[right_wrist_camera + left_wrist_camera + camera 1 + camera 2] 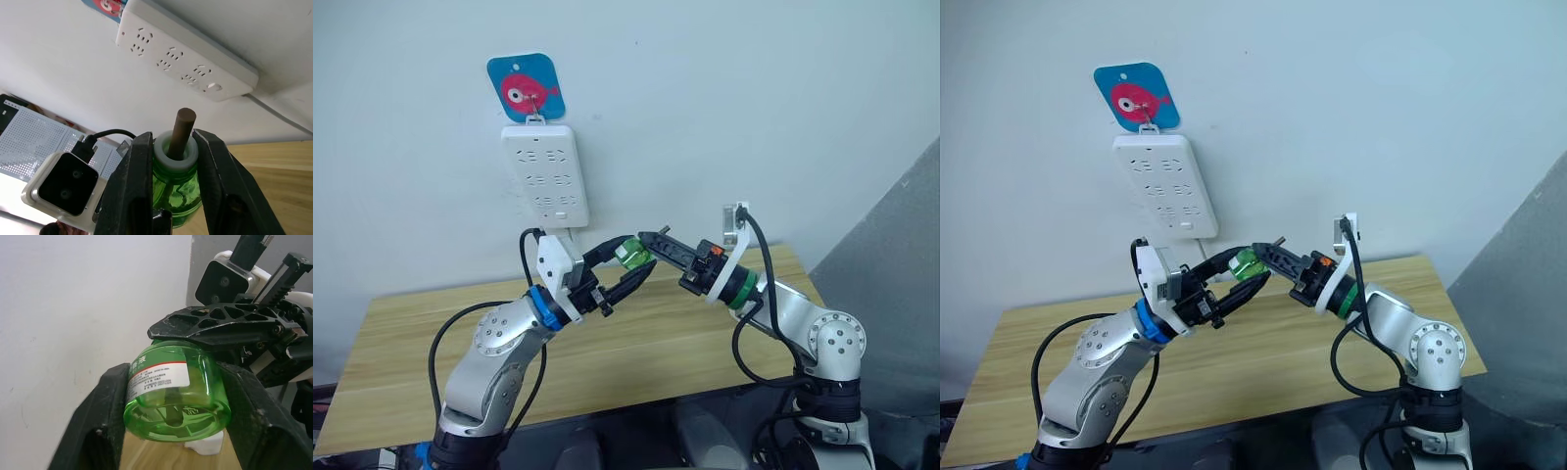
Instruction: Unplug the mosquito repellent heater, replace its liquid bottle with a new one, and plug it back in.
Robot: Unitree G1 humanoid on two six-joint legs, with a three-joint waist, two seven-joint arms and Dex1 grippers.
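Note:
A green transparent liquid bottle (631, 257) with a white label hangs in the air above the wooden table (421, 343), in front of the wall. My left gripper (626, 266) is opening around the bottle's body (176, 396), one black finger on each side. My right gripper (173, 147) is shut on the bottle's white neck, and the brown wick (182, 125) stands up between its fingers. On the table below the bottle lies a bit of white plastic (205, 446); I cannot tell whether it is the heater.
A long white power strip (546, 174) hangs on the wall under a blue tag with a pink fish (526, 88), its sockets free. Its cable runs down behind my left arm. A grey panel (901, 255) stands at the right.

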